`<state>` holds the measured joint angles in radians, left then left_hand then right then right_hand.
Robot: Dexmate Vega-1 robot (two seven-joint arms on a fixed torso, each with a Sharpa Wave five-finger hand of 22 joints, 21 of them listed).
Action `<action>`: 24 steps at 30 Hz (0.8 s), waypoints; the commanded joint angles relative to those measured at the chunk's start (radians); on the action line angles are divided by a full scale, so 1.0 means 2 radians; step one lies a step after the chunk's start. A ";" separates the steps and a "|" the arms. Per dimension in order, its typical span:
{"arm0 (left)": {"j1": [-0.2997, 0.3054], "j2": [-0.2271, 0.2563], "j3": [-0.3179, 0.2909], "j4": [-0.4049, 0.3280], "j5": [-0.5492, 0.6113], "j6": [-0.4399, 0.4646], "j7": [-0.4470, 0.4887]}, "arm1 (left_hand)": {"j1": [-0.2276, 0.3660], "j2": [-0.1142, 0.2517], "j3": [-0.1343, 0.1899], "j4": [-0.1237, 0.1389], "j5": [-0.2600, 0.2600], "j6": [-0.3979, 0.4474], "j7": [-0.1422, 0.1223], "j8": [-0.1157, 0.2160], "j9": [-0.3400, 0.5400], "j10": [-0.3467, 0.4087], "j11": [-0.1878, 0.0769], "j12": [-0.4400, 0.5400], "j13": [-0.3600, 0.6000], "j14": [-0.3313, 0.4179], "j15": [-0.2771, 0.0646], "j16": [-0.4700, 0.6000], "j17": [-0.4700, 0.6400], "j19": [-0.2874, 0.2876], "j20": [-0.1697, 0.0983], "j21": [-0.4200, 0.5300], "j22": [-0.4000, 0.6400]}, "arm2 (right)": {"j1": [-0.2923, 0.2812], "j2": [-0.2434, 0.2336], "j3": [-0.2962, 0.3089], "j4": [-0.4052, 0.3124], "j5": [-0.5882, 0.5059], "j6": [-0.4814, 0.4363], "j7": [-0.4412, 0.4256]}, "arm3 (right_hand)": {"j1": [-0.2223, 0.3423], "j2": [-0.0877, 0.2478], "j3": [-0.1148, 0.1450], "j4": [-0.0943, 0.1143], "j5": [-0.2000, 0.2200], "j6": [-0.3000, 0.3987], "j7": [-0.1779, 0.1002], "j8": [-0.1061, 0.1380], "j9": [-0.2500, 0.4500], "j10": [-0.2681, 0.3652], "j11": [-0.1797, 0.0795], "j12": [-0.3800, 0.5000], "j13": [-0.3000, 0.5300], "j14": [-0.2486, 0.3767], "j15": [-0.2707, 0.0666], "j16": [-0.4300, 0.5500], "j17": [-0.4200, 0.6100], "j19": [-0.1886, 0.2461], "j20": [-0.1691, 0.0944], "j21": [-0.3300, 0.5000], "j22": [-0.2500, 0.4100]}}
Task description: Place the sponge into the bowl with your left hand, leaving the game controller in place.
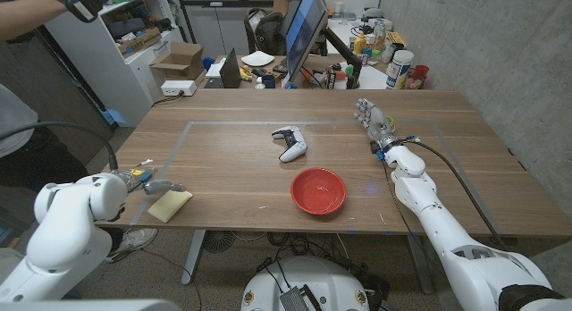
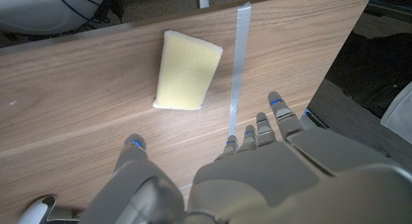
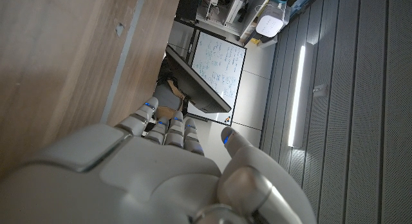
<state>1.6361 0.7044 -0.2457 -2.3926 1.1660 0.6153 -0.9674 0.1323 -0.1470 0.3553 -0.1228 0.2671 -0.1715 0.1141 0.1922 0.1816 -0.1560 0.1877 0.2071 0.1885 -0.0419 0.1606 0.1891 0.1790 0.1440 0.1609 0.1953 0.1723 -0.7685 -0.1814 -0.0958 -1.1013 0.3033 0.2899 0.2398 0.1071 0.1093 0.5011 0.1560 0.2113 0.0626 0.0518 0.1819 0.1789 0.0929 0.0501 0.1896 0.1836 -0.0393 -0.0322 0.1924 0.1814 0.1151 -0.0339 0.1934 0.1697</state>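
At the lower left of the head view, the left hand [image 1: 154, 183] is seen beside the sponge [image 1: 170, 205], fingers [image 2: 278, 111] spread and holding nothing. The sponge lies flat near the counter [image 1: 223, 168] edge. The red bowl [image 1: 318, 190] sits at centre, the game controller [image 1: 290, 143] beyond it. At the upper right, the right hand [image 1: 374, 119] is held open and empty.

The whole surface [image 1: 223, 159] is overlooked from the head view, high and facing the far wall. The sponge [image 1: 170, 205] is seen there and, closely, from the left wrist view, over the left robot hand [image 2: 257, 166]. The monitor [image 1: 304, 29] is shared with the turned right wrist view, behind the right robot hand [image 3: 161, 166].
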 commanded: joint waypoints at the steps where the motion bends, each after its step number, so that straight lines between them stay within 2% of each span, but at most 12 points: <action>1: 0.001 0.039 0.015 0.020 -0.038 0.031 0.016 | 0.006 -0.001 -0.002 0.000 0.003 -0.028 0.048 -0.001 0.002 -0.003 0.000 -0.002 0.002 -0.003 0.002 0.000 0.002 -0.005 0.001 -0.001 0.001 | 0.008 0.004 -0.001 0.013 -0.003 0.005 0.003 | -0.005 0.025 0.000 -0.002 0.002 0.002 0.001 0.004 0.001 0.003 0.000 0.003 0.002 0.003 -0.001 -0.002 0.001 0.004 -0.035 0.003 0.002; 6: -0.003 0.055 0.023 0.032 -0.063 0.046 0.025 | 0.007 -0.001 -0.003 0.000 0.004 -0.029 0.048 -0.001 0.002 -0.004 0.001 -0.002 0.002 -0.003 0.002 0.000 0.002 -0.006 0.001 -0.002 0.001 | 0.011 0.006 0.000 0.020 -0.004 0.007 0.004 | -0.006 0.025 0.000 -0.002 0.002 0.002 0.001 0.004 0.001 0.003 0.000 0.003 0.002 0.003 -0.001 -0.002 0.001 0.004 -0.035 0.003 0.002; 13: -0.014 0.094 0.048 0.043 -0.089 0.072 0.034 | 0.007 -0.001 -0.005 0.000 0.005 -0.030 0.048 -0.001 0.002 0.001 0.000 -0.001 0.003 -0.001 0.002 0.001 0.002 -0.005 0.004 -0.001 0.001 | 0.016 0.007 0.001 0.030 -0.008 0.012 0.004 | -0.006 0.025 0.000 -0.003 0.002 0.002 0.000 0.004 0.001 0.003 0.000 0.003 0.002 0.003 -0.001 -0.002 0.001 0.004 -0.035 0.003 0.002; 19: -0.034 0.142 0.076 0.048 -0.112 0.101 0.018 | 0.008 0.000 -0.007 0.000 0.006 -0.026 0.047 0.000 0.002 0.005 -0.003 0.001 0.003 0.001 0.000 0.002 0.002 -0.005 0.005 -0.002 0.001 | 0.021 0.010 0.005 0.046 -0.005 0.021 0.009 | -0.006 0.025 0.001 -0.003 0.002 0.002 0.000 0.004 0.001 0.003 -0.001 0.003 0.002 0.003 -0.001 -0.002 0.001 0.004 -0.035 0.003 0.002; 24: -0.059 0.185 0.117 0.054 -0.125 0.134 0.011 | 0.009 0.000 -0.008 0.000 0.007 -0.023 0.047 0.001 0.002 0.007 -0.004 0.001 0.003 0.002 -0.002 0.003 0.002 -0.005 0.005 -0.002 0.001 | 0.026 0.011 0.009 0.059 -0.004 0.029 0.015 | -0.007 0.021 -0.001 -0.003 0.001 0.002 0.001 0.004 0.001 0.004 0.000 0.003 0.002 0.003 0.000 -0.002 0.001 0.005 -0.034 0.003 0.002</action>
<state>1.5889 0.9210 -0.1312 -2.3103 0.9915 0.7688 -0.9252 0.1404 -0.1471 0.3442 -0.1259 0.2757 -0.1715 0.1141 0.1923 0.1841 -0.1470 0.1787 0.2032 0.1885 -0.0419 0.1606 0.1891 0.1790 0.1349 0.1629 0.1954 0.1723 -0.7362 -0.1664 -0.0918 -1.0340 0.2922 0.3216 0.2527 0.1030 0.1135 0.4983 0.1531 0.2113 0.0626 0.0518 0.1819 0.1789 0.0928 0.0501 0.1896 0.1836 -0.0393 -0.0322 0.1924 0.1816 0.1151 -0.0339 0.1934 0.1696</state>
